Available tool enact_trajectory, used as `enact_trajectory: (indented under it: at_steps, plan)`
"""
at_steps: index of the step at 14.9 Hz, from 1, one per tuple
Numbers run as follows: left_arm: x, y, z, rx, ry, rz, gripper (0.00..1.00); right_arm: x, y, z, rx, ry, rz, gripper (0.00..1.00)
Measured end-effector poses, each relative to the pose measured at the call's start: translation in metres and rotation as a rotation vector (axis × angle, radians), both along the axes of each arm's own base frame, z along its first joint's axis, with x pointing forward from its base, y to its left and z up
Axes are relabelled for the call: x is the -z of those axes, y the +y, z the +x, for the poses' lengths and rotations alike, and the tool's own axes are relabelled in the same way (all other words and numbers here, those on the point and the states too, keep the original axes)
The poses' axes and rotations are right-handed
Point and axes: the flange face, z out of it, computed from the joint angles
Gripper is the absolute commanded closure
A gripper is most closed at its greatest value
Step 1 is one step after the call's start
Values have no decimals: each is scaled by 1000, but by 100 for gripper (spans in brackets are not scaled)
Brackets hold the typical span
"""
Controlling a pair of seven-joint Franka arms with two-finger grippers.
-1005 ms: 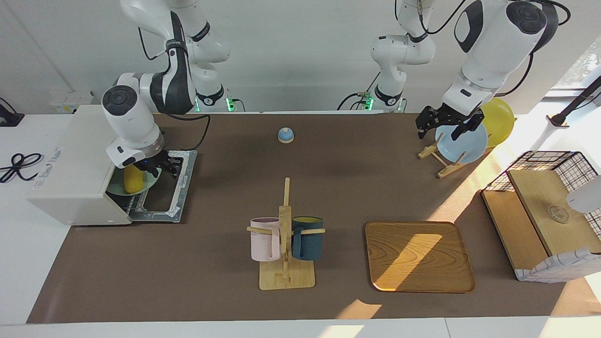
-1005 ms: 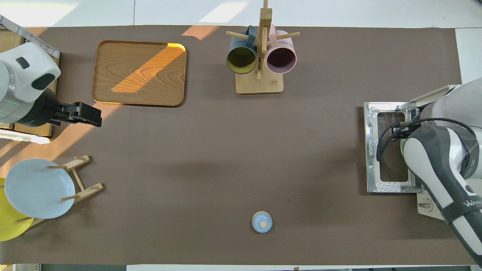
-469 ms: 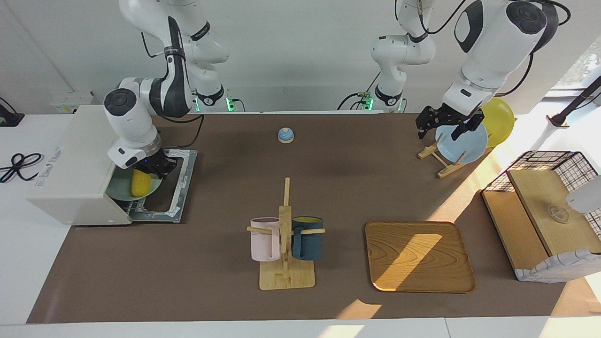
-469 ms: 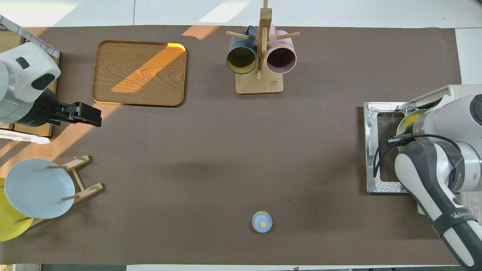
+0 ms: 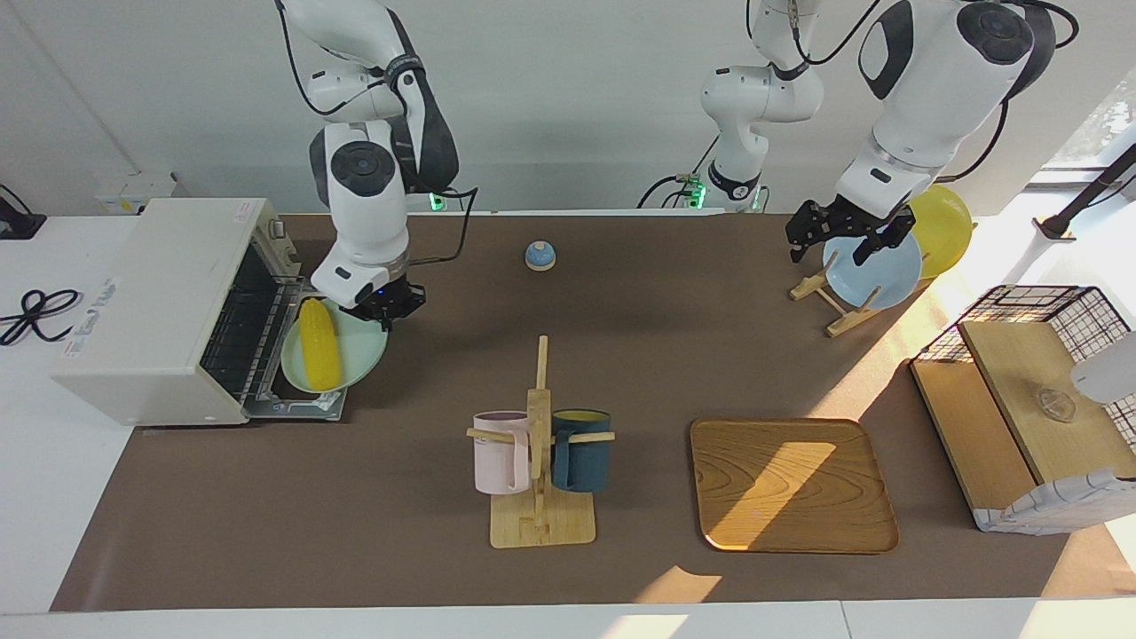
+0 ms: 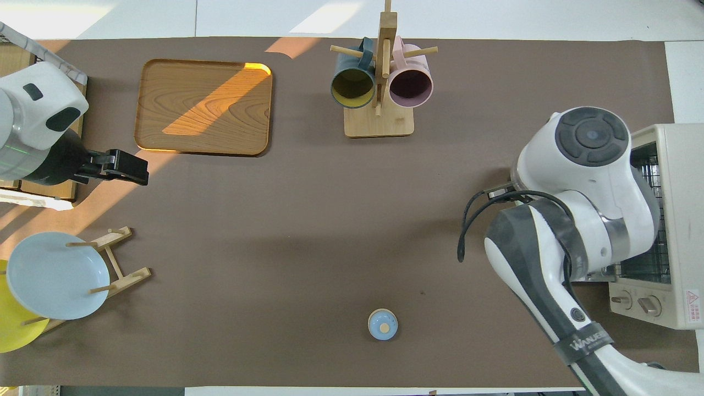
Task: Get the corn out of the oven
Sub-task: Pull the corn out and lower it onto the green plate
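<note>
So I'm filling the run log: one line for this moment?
right tool: shut on pale green plate rim | yellow corn cob: on plate, over open white toaster oven door | left tool: open, waiting

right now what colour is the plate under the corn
Pale green plate, with the yellow corn lying on it; clearest in the facing view.

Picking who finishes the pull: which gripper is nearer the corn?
Right. The right gripper is shut on the rim of the green plate carrying the corn. The left gripper waits over the plate rack.
</note>
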Motion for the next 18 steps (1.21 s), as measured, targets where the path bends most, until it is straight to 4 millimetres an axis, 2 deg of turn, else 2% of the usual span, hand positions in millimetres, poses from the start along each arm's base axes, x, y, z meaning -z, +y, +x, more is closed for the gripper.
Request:
enact_trajectory:
  at_steps: [2,4,6,7,9,12,13,15,18]
  plan:
    - [0,0,0,0,0,0,0,-6,50,2,44,15,-25,100]
    - [0,0,0,0,0,0,0,-1,117,9,96,19,-55,100]
    - [0,0,0,0,0,0,0,27,186,14,147,7,-73,100]
    - [0,0,0,0,0,0,0,45,213,16,168,-1,-65,100]
    - [0,0,0,0,0,0,0,68,249,18,216,-23,6,100]
    - [0,0,0,0,0,0,0,79,269,9,277,-22,56,100]
    - [0,0,0,0,0,0,0,82,272,7,302,-23,69,86]
    - [0,0,0,0,0,0,0,82,272,9,350,-12,107,74]
    - [0,0,0,1,1,0,0,69,262,21,420,3,186,74]
